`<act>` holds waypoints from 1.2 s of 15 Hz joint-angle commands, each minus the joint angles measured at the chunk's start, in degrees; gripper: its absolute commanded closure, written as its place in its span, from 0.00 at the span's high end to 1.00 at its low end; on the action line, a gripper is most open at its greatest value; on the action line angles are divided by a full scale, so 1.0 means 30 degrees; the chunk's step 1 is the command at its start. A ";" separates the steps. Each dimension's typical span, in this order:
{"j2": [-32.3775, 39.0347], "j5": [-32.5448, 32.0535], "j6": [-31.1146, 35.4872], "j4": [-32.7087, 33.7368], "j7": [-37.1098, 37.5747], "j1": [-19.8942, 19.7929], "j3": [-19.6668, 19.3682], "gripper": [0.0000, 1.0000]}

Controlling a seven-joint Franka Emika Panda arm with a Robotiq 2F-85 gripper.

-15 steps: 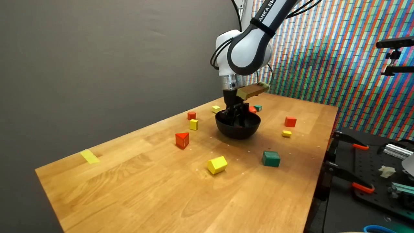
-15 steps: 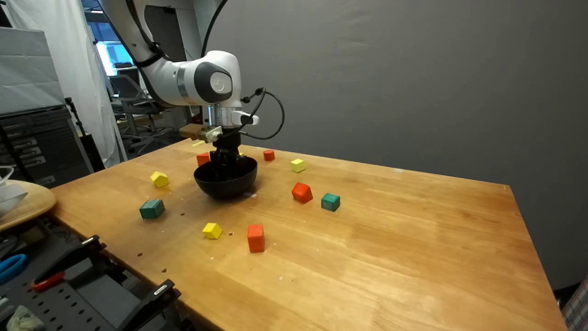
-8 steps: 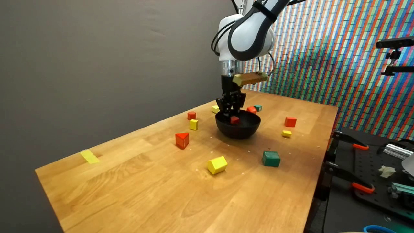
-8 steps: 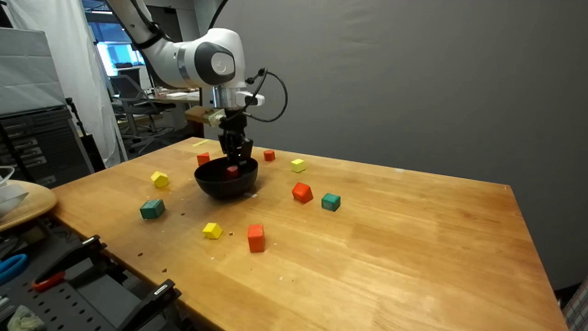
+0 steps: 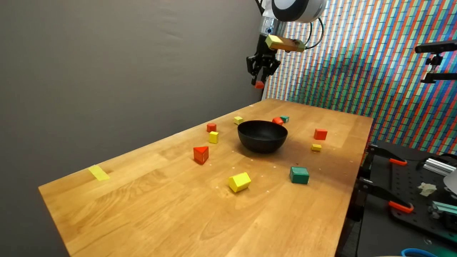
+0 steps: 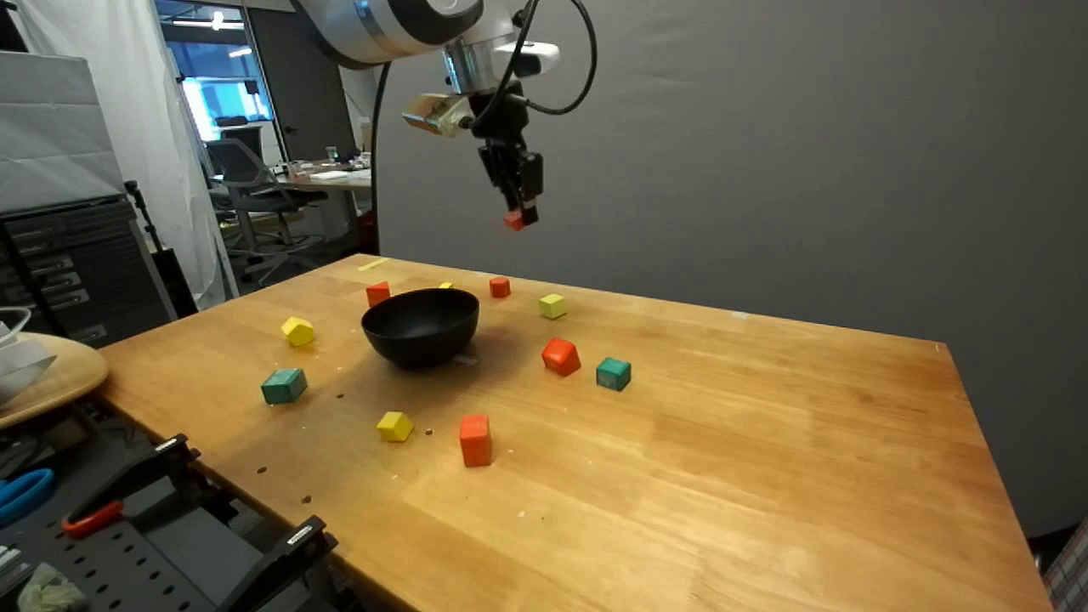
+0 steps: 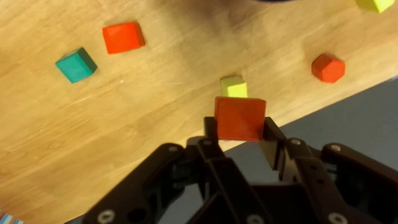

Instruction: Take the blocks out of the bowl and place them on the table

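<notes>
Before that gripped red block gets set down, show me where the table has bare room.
One wide patch of table runs right of the green cube in an exterior view. Another, at the opposite end, borders the yellow strip, the red wedge and the yellow house-shaped block. Around the bowl it is crowded, with blocks on every side.

red block (image 7: 241, 119) — black bowl (image 5: 262, 143)

Table (image 5: 160, 214) from above (all views)

the gripper (image 7: 240, 127) hangs aslant, pointing downward, clamped partway closed.
</notes>
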 commanded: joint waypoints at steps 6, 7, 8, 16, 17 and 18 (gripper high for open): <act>0.4545 -0.0330 0.2212 0.1656 0.3754 0.0380 -0.1246 0.17; 0.5051 -0.0287 0.2120 0.1847 0.3891 0.0485 -0.1409 0.17; 0.5455 -0.0130 0.1929 0.2040 0.3880 0.0487 -0.1474 0.17; 0.5872 0.1054 0.1114 0.2077 0.2961 0.0032 -0.0791 0.87; 0.5465 0.1065 0.1017 0.1795 0.3088 0.0166 -0.0867 0.94; 0.4619 0.0781 0.0902 0.1169 0.3059 0.0398 -0.1042 1.00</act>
